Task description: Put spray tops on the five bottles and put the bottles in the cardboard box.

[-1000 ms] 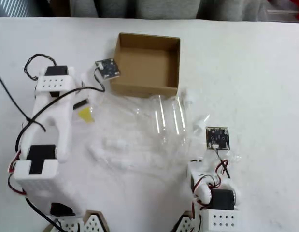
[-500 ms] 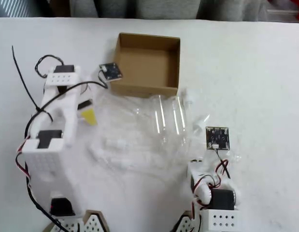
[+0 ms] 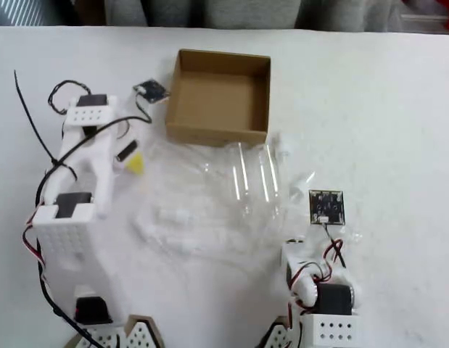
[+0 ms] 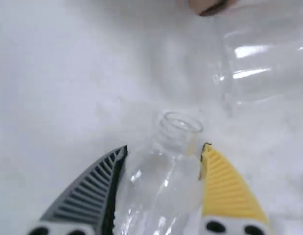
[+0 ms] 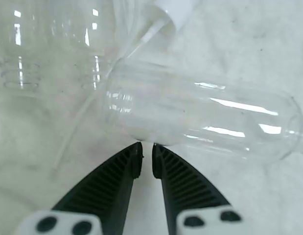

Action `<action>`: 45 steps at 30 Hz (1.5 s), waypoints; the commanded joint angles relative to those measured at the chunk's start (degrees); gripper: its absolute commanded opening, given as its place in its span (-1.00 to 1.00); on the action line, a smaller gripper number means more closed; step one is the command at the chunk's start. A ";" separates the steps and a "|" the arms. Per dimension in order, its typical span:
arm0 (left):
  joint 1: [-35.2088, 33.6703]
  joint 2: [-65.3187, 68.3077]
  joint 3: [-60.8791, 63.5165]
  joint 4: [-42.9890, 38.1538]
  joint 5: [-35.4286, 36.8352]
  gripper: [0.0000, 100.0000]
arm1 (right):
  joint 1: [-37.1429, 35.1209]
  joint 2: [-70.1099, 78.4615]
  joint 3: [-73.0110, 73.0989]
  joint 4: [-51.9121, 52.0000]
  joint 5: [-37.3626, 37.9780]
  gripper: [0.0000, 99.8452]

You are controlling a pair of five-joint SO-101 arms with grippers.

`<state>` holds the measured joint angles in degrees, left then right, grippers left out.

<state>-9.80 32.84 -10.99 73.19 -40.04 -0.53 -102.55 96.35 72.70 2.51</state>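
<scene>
The open cardboard box (image 3: 220,94) stands at the back of the table. Several clear bottles (image 3: 253,177) lie in a loose heap in front of it. My left gripper (image 4: 163,149) is shut on a clear bottle (image 4: 166,186) whose open neck (image 4: 179,125) has no top; in the high view this gripper (image 3: 130,157) is left of the box. My right gripper (image 5: 146,147) is shut and holds nothing, its tips right at the side of a lying bottle (image 5: 200,117). A white spray top (image 5: 171,10) lies beyond that bottle.
More capless bottles (image 5: 43,44) lie beside the right gripper. Another bottle (image 4: 259,58) lies past the left gripper. The right arm's base (image 3: 318,297) sits at the front edge, and the left arm (image 3: 72,196) runs along the left side with loose cables.
The left arm has swung its gripper a little back and to the left, away from the heap of bottles. The right arm has stayed still.
</scene>
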 commanded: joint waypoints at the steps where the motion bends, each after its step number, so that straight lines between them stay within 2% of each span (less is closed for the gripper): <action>1: -0.66 -0.48 -6.15 6.07 14.24 -0.77 | 0.40 -0.57 0.44 -0.13 0.70 -0.95; 5: -0.75 -0.40 -6.77 11.34 33.23 -0.77 | 0.40 -0.57 0.44 -0.13 0.70 -0.95; 8: -0.57 -0.48 -3.69 10.37 43.87 -0.75 | 0.40 -0.57 0.44 -0.13 0.70 -0.95; 13: -0.75 -1.01 0.09 4.13 42.29 -0.55 | 0.48 -0.57 0.44 -0.13 0.70 -0.96; 20: -0.84 -1.01 0.44 3.60 41.67 -0.54 | 0.48 -0.57 0.44 -0.13 0.70 -0.95; 23: -0.66 -1.01 0.44 3.96 37.80 -0.54 | 0.48 -0.57 0.44 -0.13 0.70 -0.95; 29: -0.75 -1.63 0.62 3.60 36.92 -0.48 | 0.48 -0.57 0.44 -0.13 0.70 -0.95; 32: -0.84 -5.41 4.66 1.41 36.92 -0.38 | 0.48 -0.57 0.44 -0.13 0.70 -0.95; 38: 0.04 -17.54 18.81 -7.91 36.92 -0.38 | 0.40 -0.57 0.44 -0.13 0.70 -0.95; 43: 0.31 -22.99 23.30 -9.49 36.75 -0.38 | 0.40 -0.57 0.44 -0.13 0.70 -0.95; 45: 0.31 -23.87 23.56 -9.49 34.29 -0.38 | 0.40 -0.57 0.44 -0.13 0.70 -0.95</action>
<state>-10.24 13.76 12.40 64.84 -3.21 -0.53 -102.55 96.35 72.70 2.51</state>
